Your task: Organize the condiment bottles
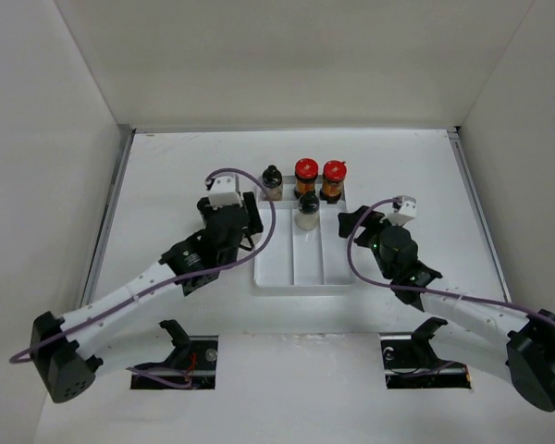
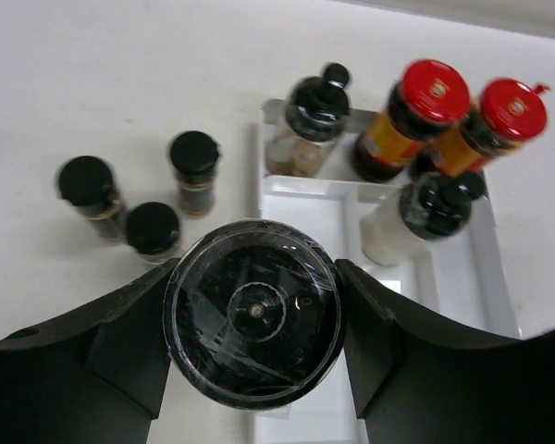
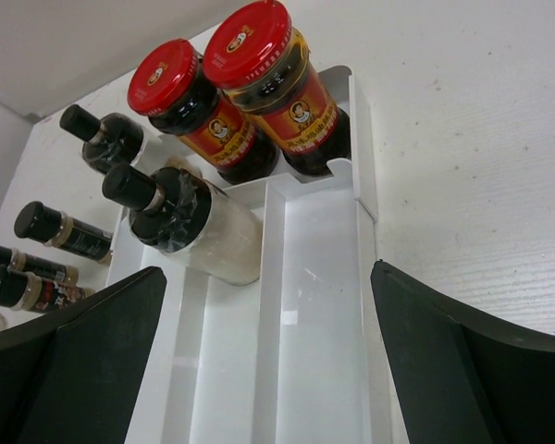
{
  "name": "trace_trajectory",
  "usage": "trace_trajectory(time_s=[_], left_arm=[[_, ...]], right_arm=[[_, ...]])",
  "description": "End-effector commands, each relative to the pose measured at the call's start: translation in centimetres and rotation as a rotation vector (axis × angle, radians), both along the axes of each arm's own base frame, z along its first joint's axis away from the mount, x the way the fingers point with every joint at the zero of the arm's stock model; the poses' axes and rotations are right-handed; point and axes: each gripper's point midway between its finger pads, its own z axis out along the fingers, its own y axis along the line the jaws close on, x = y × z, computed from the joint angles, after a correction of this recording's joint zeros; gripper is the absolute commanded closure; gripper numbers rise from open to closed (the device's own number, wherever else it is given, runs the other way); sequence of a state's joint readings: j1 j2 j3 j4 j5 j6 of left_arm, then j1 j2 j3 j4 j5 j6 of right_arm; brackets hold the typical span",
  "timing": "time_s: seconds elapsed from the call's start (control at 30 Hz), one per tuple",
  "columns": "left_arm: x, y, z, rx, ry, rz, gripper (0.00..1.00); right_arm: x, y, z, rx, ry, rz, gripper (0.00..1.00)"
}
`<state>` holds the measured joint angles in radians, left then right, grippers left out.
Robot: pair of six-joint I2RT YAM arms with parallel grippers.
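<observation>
Left gripper [image 2: 254,319] is clenched on a dark jar [image 2: 252,296] with a clear cap, one finger at each side, at the left edge of the tray [image 1: 296,268]; the jar is clear of the table [image 1: 166,166]. Three small black-capped bottles [image 2: 154,227] stand on the table just left of it. At the tray's far end stand a brown-filled bottle [image 1: 272,182] and two red-capped jars [image 1: 305,172], with a white-filled bottle [image 1: 307,213] just before them. Right gripper [image 3: 277,370] hangs wide open over the tray's right lane, holding nothing

Glossy red-capped jars [image 3: 277,102], glossy white plastic tray [image 3: 314,305], matt white table [image 3: 472,139]
</observation>
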<state>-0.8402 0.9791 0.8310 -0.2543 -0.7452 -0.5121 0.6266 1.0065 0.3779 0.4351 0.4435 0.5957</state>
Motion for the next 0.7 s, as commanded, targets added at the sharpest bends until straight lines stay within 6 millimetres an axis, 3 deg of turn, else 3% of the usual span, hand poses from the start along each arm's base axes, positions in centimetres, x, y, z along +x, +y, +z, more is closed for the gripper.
trace_trajectory(time_s=[0.0,0.23,0.43,0.67], left_arm=[[1.1,-4.0,2.7,-0.090,-0.074,-0.067,0.50],[2.3,-13.8,2.7,-0.141,-0.097,-0.266,0.50],[2.6,-18.0,0.4,-0.112,-0.077,-0.332,0.50],[2.4,-19.8,-3.3,-0.050,-0.028,-0.353,0.50]], right_arm=[[0.5,-0.5,2.5,0.058,-0.073,-0.031,0.00],[0.7,-1.6,2.3,0.065,-0.068,-0.074,0.00],[0.8,-2.5,2.0,0.076,-0.058,-0.103,0.00],[0.7,-2.7,2.2,0.090,-0.066,-0.104,0.00]])
